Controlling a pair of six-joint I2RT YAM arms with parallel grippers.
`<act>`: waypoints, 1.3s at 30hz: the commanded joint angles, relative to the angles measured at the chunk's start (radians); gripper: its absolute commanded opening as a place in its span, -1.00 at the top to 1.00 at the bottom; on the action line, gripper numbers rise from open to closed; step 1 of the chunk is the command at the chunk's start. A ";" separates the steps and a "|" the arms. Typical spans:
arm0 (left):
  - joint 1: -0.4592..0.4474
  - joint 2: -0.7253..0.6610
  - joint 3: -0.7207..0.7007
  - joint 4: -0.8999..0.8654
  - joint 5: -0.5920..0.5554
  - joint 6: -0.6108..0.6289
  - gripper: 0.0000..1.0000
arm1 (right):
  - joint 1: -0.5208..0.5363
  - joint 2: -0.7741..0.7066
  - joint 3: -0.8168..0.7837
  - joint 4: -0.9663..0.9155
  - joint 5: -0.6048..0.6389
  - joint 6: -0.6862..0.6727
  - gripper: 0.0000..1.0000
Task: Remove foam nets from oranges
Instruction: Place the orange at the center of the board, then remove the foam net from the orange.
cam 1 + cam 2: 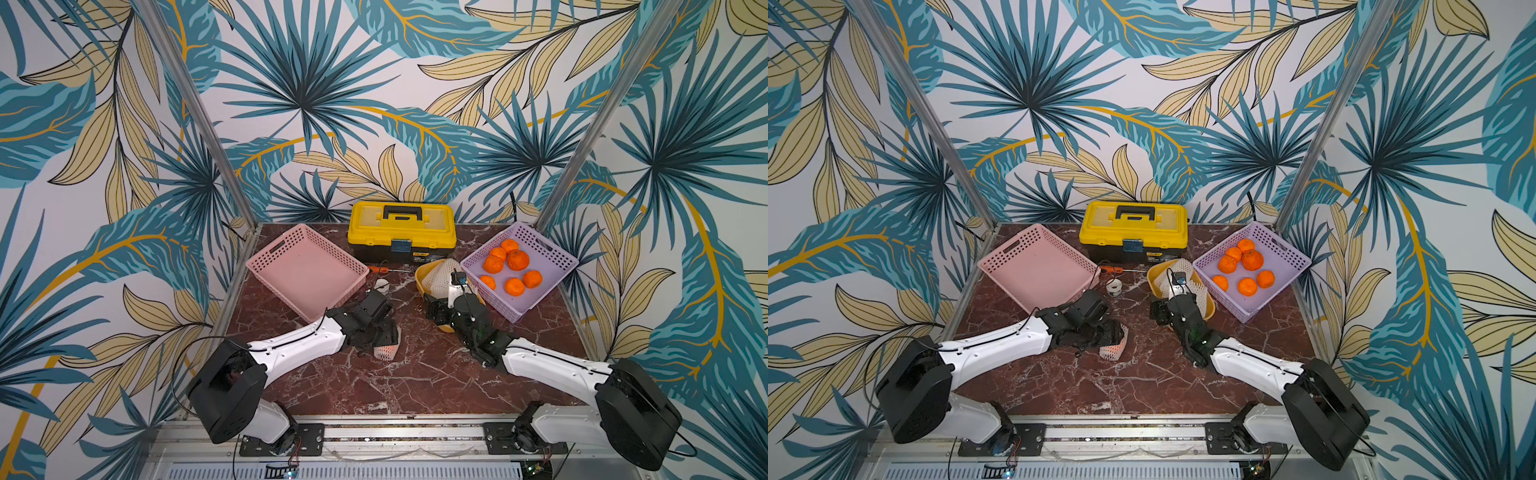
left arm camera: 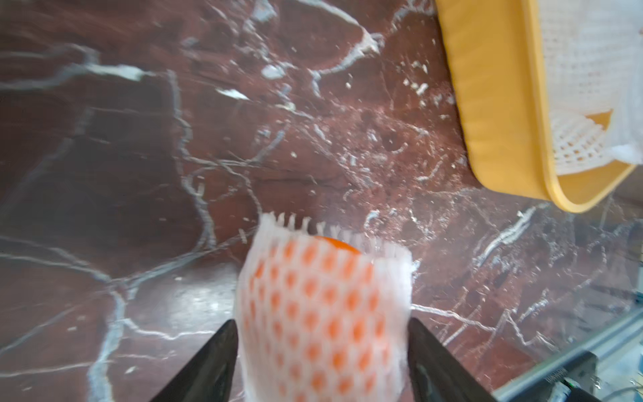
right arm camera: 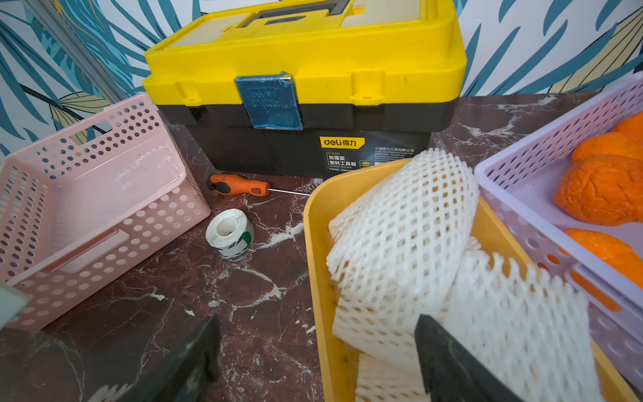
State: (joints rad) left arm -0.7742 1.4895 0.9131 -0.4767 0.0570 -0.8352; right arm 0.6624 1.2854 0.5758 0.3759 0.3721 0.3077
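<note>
Showing bare oranges (image 1: 518,260) in the purple basket (image 1: 548,245), centre right. Hovering the right gripper (image 3: 316,320), jaws apart, over the yellow tray's (image 3: 315,243) foam nets (image 3: 410,226). Pinching a netted orange (image 2: 323,306) in the left gripper (image 2: 323,323), lower centre, sleeve lengthwise along the fingers (image 2: 438,358), mouth outward.

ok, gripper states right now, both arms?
Left gripper: jaws flank the netted orange, against its net; gripped or loose cannot be told.
Right gripper: open, empty, over the yellow tray rim.
</note>
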 commanded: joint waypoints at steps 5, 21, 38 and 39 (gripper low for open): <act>-0.002 0.040 0.038 0.007 0.036 0.025 -0.62 | -0.002 0.004 0.004 -0.002 -0.021 -0.001 -0.77; 0.145 -0.167 0.185 -0.152 -0.019 0.109 -0.97 | -0.044 0.035 0.246 -0.482 -0.229 0.109 -0.82; 0.464 -0.216 0.180 -0.227 0.107 0.168 -0.99 | 0.062 0.420 0.678 -1.043 -0.478 0.159 -0.62; 0.466 -0.216 0.178 -0.227 0.108 0.183 -1.00 | 0.063 0.441 0.704 -1.061 -0.446 0.155 -0.64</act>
State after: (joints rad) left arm -0.3183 1.2831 1.0939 -0.6891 0.1326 -0.7074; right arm 0.7265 1.6958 1.2095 -0.5827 -0.1600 0.4644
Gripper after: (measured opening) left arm 0.997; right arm 0.811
